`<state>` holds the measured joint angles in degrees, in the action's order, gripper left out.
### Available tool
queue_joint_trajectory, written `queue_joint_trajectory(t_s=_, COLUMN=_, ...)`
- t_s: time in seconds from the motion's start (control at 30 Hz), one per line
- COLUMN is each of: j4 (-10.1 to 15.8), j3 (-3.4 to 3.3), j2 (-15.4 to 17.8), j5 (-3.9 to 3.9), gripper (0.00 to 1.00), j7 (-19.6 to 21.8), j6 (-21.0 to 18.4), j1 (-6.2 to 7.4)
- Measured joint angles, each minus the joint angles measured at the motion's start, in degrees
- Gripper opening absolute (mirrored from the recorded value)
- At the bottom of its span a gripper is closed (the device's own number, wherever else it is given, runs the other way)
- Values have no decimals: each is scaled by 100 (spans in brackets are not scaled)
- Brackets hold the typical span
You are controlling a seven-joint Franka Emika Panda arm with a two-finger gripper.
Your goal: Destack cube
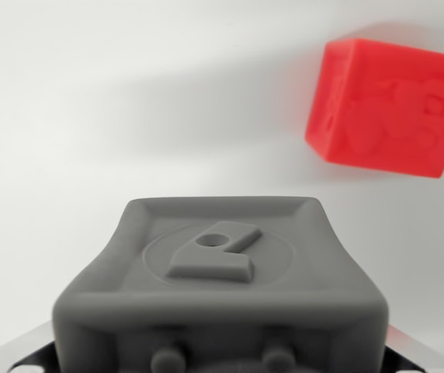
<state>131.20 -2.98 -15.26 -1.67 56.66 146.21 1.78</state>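
A grey cube (222, 272) fills the lower middle of the wrist view, very close to the camera, with a raised emblem on its upper face. My gripper (219, 359) is shut on it; only slivers of the metal fingers (22, 351) show at the bottom corners, pressed against the cube's sides. A red cube (389, 109) with embossed faces lies on the white surface at the wrist view's upper right, apart from the grey cube and slightly rotated. The grey cube hides the fingertips and whatever lies under it.
A plain white table surface (90, 101) spans the rest of the view, with a soft shadow to the left of the red cube.
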Motion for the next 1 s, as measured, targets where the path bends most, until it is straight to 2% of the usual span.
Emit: queue_joint_trajectory(t_s=1.0, j4=330, j3=57, j2=19, j5=13, gripper=0, j7=109, j6=309, j1=570)
